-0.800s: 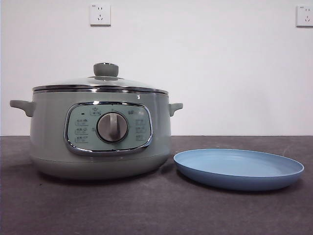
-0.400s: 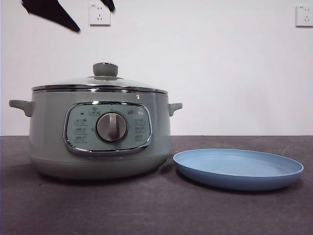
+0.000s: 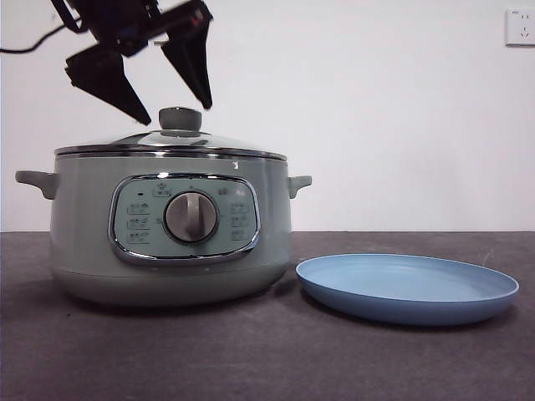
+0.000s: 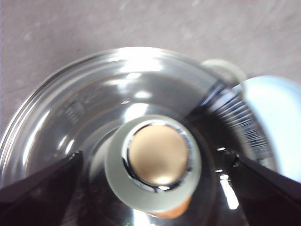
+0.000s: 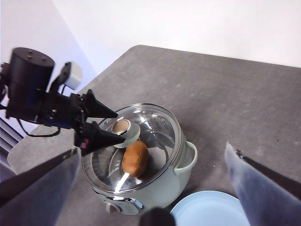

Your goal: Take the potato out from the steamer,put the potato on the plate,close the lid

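Front view: left tool (image 3: 177, 115) at upper left of frame, spread wide, tips straddling the lid knob (image 3: 180, 119) from above, not touching it. Lid (image 3: 167, 142) is seated on the steamer (image 3: 171, 225). Plate (image 3: 408, 288) lies lower right on the bench (image 3: 251, 359), just beside the steamer, bare. Potato isn't visible from here.

Left wrist view: knob (image 4: 157, 157) sits dead centre between the two jaws, which stand wide to either side at the bottom corners. Lid glass (image 4: 94, 113) fills the frame, blurred. A sliver of orange shows under the knob at bottom centre, probably the potato (image 4: 174, 214). Plate edge (image 4: 277, 117) at right.

Right wrist view: potato (image 5: 136, 158) lies inside the steamer (image 5: 160, 183) under the glass lid (image 5: 155, 127), long axis roughly up-down in frame, just below-right of the knob (image 5: 122, 127). Left tool (image 5: 113, 125) brackets the knob. Right tool (image 5: 153, 188) is wide open, high up and well apart from the pot; plate (image 5: 211, 209) at bottom right.

Judgement: left arm is nearer; knob directly below its tool, so straight drop and close.
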{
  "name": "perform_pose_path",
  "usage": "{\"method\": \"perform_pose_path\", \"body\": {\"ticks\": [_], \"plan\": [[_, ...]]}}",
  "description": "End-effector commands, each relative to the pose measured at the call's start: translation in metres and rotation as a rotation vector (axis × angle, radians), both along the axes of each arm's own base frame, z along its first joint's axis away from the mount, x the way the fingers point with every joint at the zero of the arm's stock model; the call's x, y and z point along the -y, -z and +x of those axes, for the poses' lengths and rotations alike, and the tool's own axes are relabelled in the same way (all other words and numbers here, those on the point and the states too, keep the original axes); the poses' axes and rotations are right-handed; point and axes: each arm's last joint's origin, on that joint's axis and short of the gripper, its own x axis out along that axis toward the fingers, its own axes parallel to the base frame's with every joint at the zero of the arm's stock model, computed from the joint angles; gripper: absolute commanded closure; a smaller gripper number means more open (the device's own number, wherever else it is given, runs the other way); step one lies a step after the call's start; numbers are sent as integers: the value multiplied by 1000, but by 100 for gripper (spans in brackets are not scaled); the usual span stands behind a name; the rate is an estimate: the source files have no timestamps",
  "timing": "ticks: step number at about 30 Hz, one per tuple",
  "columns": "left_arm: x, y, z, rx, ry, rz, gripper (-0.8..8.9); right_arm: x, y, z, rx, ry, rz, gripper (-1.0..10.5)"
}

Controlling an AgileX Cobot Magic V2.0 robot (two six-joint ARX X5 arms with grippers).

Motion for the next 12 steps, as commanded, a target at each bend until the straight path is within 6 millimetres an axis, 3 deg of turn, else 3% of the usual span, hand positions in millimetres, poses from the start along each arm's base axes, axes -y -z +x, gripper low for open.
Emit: {"method": "perform_pose_path", "body": {"ticks": [1,3,4,9,12], "plan": [[4,7,5,-2,14,36,311,0,-1,-1,10,-3,-5,317],[5,10,6,-10,18,38,333,0,-1,-1,9,-3,-4,317],[5,11,7,-12,18,40,395,0,-1,-1,7,-2,-3,317],[5,11,7,-4,34,51,806,0,-1,-1,6,-2,-3,321],[5,11,7,0,39,56,822,0,-1,-1,2,-2,-3,321]]}}
